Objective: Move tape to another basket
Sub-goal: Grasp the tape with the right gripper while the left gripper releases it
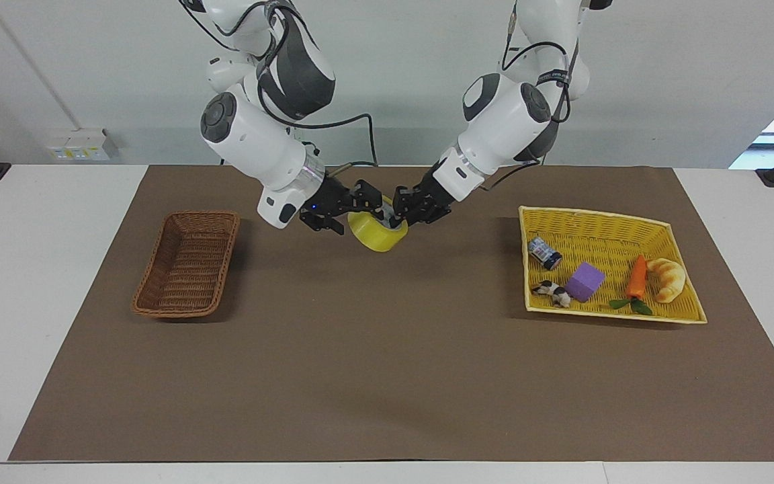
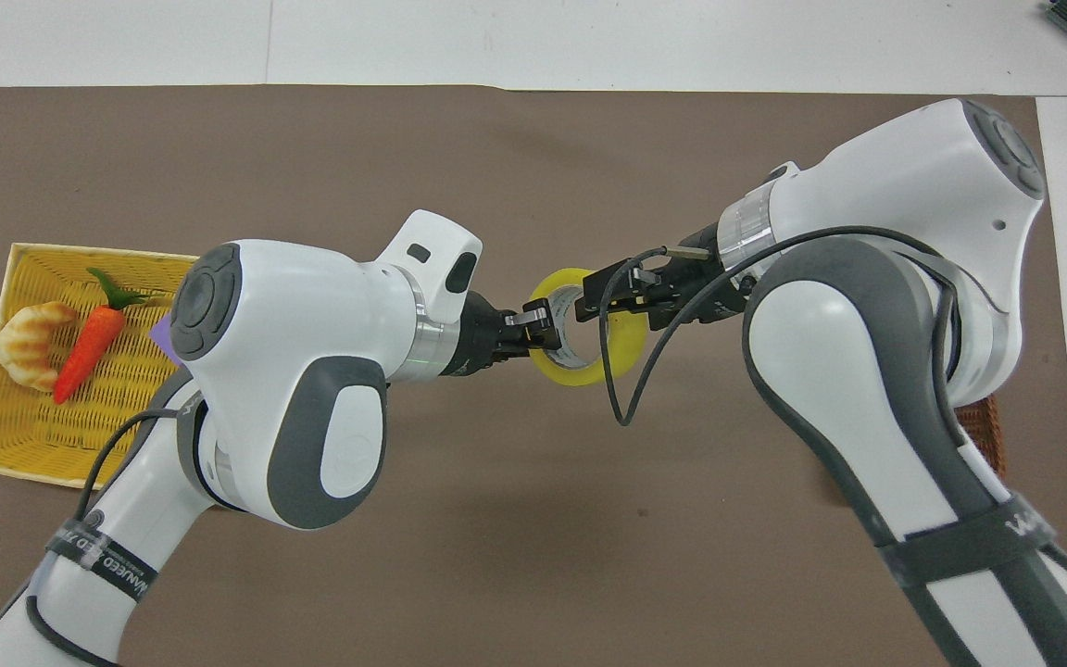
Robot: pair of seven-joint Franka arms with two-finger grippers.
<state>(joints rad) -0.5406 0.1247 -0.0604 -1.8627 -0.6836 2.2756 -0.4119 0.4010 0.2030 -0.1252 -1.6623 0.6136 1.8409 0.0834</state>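
This looks like a robotics lab: two white-and-grey robot arms (image 1: 259, 141) stand bolted at a plain white table (image 1: 37, 269) covered by a flat brown mat (image 1: 387, 376), against a bare white wall with a socket strip (image 1: 78, 144).

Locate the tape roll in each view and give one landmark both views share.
Facing view: the tape sits upper centre, between the two hands, above the mat.
Overhead view: the tape sits centre, between the two hands.
Shared landmark: the yellow basket at the left arm's end.
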